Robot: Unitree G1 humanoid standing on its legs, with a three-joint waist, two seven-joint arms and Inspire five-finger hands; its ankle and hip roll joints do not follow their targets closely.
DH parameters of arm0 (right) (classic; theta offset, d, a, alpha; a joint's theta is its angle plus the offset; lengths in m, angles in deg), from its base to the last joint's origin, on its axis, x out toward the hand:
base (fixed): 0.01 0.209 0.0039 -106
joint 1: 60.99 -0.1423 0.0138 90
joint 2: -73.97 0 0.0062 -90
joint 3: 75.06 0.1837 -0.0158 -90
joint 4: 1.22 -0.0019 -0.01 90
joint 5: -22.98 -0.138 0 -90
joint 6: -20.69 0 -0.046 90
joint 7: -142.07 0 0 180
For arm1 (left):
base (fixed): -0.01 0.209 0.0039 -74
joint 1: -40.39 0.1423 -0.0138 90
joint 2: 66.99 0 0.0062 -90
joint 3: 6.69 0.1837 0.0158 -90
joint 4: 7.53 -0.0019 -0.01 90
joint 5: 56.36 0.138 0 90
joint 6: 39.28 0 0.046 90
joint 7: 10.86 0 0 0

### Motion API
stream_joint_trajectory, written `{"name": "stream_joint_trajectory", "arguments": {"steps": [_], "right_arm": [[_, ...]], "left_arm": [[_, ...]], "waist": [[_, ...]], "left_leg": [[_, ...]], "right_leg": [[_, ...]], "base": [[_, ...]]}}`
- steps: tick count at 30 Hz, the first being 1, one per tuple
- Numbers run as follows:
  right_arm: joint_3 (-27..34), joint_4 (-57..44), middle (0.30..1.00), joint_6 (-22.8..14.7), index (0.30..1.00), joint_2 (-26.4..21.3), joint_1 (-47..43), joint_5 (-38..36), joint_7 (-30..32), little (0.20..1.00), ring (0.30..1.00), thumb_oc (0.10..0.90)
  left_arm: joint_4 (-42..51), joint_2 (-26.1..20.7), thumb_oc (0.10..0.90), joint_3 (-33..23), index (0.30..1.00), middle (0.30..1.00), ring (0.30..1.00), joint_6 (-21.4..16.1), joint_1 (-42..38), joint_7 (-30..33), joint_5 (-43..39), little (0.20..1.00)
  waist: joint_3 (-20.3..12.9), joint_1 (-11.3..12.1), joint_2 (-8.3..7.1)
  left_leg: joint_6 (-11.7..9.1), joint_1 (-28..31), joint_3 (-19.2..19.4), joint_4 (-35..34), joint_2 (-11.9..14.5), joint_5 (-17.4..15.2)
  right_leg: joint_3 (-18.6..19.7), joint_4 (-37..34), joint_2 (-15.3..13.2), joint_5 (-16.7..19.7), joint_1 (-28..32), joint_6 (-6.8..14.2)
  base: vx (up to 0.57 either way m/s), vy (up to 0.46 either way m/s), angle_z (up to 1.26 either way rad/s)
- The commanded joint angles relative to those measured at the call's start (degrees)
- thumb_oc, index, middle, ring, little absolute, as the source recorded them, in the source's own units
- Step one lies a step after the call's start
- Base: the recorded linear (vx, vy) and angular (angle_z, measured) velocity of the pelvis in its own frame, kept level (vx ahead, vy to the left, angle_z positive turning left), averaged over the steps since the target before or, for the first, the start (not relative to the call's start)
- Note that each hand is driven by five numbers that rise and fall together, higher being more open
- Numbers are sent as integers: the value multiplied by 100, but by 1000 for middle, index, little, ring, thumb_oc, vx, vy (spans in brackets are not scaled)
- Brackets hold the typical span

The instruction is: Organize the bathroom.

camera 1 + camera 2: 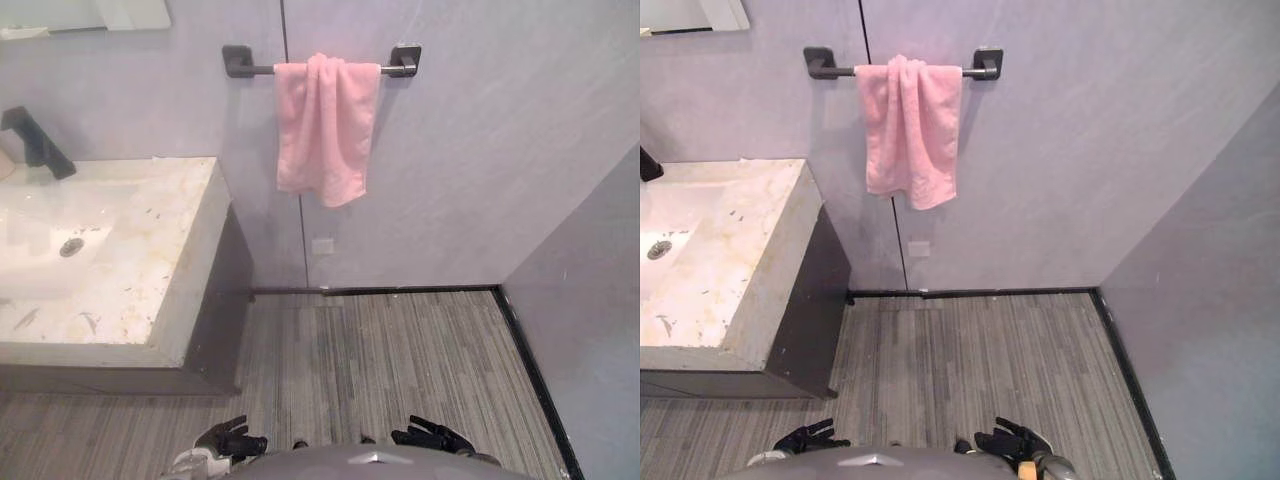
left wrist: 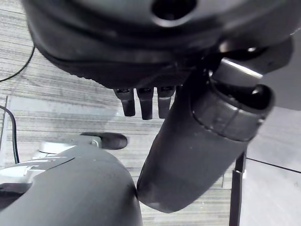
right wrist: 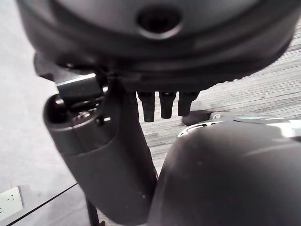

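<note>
Overhead, a pink towel (image 1: 326, 128) hangs folded over a dark wall bar (image 1: 320, 62), bunched toward the middle of the bar and falling in loose pleats; its lower edge sits uneven, one corner dropping lower than the rest. The bar serves as landmark. Below the bar and to its left stands a pale stone sink counter (image 1: 150, 280) with a dark cabinet front; a basin with a round drain (image 1: 71, 246) is sunk into its top, and a black faucet (image 1: 35, 141) rises at the back edge. Directly under the bar, low on the wall, sits a small white outlet plate (image 1: 322, 245). Far below the bar, grey striped floor (image 1: 400, 350) runs to a dark baseboard.

Left hand (image 1: 232, 439) and right hand (image 1: 432, 436) both hang low over the floor, well apart from the towel. Fingers look straight and relaxed, holding nothing; wrist views show short fingertips (image 2: 146, 104) extended, though the thumbs block much.
</note>
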Motion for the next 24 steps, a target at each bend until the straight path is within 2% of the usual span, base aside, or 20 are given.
{"name": "stream_joint_trajectory", "arguments": {"steps": [1, 11, 17, 19, 20, 22, 23, 24], "right_arm": [[-211, 342, 900, 20, 900, 105, -231, 37, -249, 900, 900, 800], [-205, 325, 900, -141, 900, 78, -280, -40, -262, 900, 900, 800], [-348, -6, 900, -654, 900, 19, -346, -33, 56, 900, 900, 800], [-382, -286, 900, -905, 900, -66, -402, -118, 130, 900, 900, 800], [-435, -793, 900, -1033, 900, -196, -443, -149, 323, 900, 900, 800], [-446, -942, 900, -1102, 900, -230, -446, -145, 395, 900, 900, 800], [-469, -1552, 900, -1169, 900, -354, -460, -147, 641, 900, 900, 800], [-475, -1738, 900, -1192, 900, -391, -463, -169, 704, 900, 900, 800]], "left_arm": [[-373, 162, 800, 119, 900, 900, 900, 65, 20, -256, 137, 900], [-440, 133, 800, 19, 900, 900, 900, 1, -21, 47, 246, 900], [-262, 68, 800, 3, 900, 900, 900, -248, -100, -13, 2, 900], [-104, 18, 800, 3, 900, 900, 900, -416, -164, -40, -183, 900], [154, -71, 800, -14, 900, 900, 900, -563, -253, -88, -485, 900], [247, -90, 800, -23, 900, 900, 900, -559, -276, -90, -580, 900], [674, -166, 800, -49, 900, 900, 900, -548, -340, 4, -795, 900], [818, -188, 800, -57, 900, 900, 900, -595, -365, 48, -893, 900]], "waist": [[-95, 38, -164], [-103, 78, -208], [-55, 65, -203], [-28, 53, -199], [-15, 23, -190], [-13, 18, -189], [0, -5, -181], [4, -14, -180]], "left_leg": [[-23, -84, 28, -11, -60, -242], [-37, -62, 11, -11, -30, -238], [-59, -45, 36, -11, 12, -213], [-60, -22, 29, -11, 31, -201], [-56, -11, 37, -11, 55, -183], [-56, -11, 35, -11, 61, -179], [-53, -6, 33, -11, 79, -166], [-52, -2, 35, -11, 87, -163]], "right_leg": [[-76, 122, -173, -363, 30, -20], [-124, 95, -145, -378, 84, -39], [-121, 164, -131, -416, 71, -58], [-110, 172, -121, -420, 88, -73], [-72, 205, -109, -438, 82, -90], [-63, 215, -106, -443, 79, -94], [-34, 249, -100, -460, 65, -111], [-24, 263, -97, -467, 59, -117]], "base": [[15, -8, 4], [30, -26, 5], [22, -38, 0], [46, -57, 0], [41, -44, 1], [34, -40, 0], [38, -49, -1], [47, -67, 0]]}}
